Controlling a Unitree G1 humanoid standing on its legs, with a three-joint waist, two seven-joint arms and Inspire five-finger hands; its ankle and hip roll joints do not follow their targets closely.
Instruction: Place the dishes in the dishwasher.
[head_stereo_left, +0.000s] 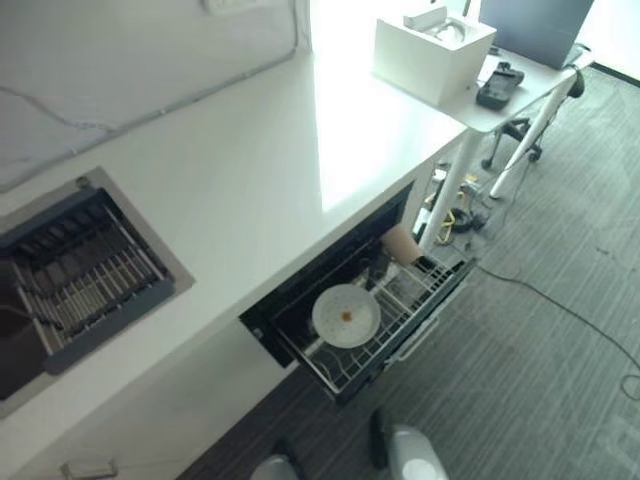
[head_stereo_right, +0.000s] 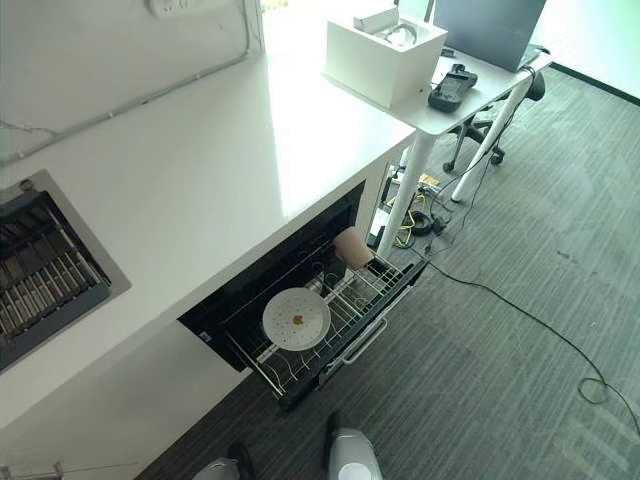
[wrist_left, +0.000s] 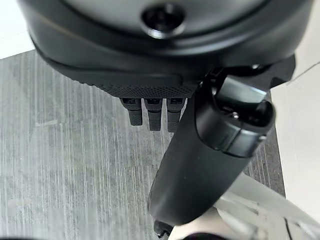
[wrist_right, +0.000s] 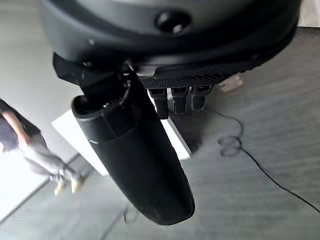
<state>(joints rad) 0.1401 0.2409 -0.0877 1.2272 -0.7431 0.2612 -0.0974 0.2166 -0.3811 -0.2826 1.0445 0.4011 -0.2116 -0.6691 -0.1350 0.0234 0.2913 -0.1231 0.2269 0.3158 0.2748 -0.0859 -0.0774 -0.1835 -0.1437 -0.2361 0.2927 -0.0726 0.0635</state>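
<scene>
The dishwasher's lower rack (head_stereo_left: 437, 290) is pulled out from under the white counter (head_stereo_left: 250, 170). A white plate (head_stereo_left: 346, 315) with a small orange spot lies flat in the rack's middle. A tan cup (head_stereo_left: 402, 243) lies on its side at the rack's far corner. In the left wrist view my left hand (wrist_left: 150, 60) hangs over grey floor, fingers (wrist_left: 154, 115) straight, holding nothing. My right hand (wrist_right: 175, 50) is swinging fast, pointing nearly level, fingers (wrist_right: 180, 97) relaxed and empty.
A sink (head_stereo_left: 70, 270) with a dark dish rack is set into the counter at the left. A white box (head_stereo_left: 433, 55) and a black device (head_stereo_left: 499, 85) sit on a side table (head_stereo_left: 520, 100). Cables trail on the carpet. A person (wrist_right: 30, 145) stands far off.
</scene>
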